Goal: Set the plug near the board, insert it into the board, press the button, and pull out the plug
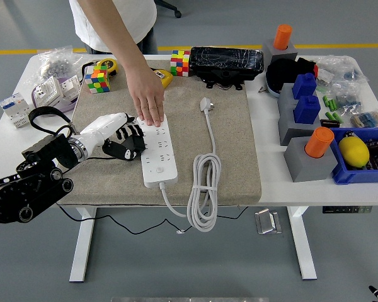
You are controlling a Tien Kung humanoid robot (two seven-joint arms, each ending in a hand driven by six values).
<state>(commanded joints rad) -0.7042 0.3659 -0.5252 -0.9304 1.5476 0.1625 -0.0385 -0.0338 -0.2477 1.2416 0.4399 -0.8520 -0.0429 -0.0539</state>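
Observation:
A white power strip (pixel 158 153) lies on the beige mat (pixel 233 151), with its button (pixel 159 169) near its front end. Its white plug (pixel 206 104) lies loose on the mat to the right, at the far end of a cord (pixel 203 189) that is coiled near the front. My left hand (pixel 127 139) rests on the mat just left of the strip, fingers curled and holding nothing. A person's hand (pixel 147 99) presses flat on the strip's far end. My right arm is out of view.
Two colour cubes (pixel 96 80) (pixel 180 62) and a yellow tape measure (pixel 164 77) lie at the mat's back. A black case (pixel 227 61), grey blocks with orange (pixel 319 143) and blue tops (pixel 307 108), and a blue bin with a lemon (pixel 355 151) stand right. Switch boxes (pixel 50 93) sit far left.

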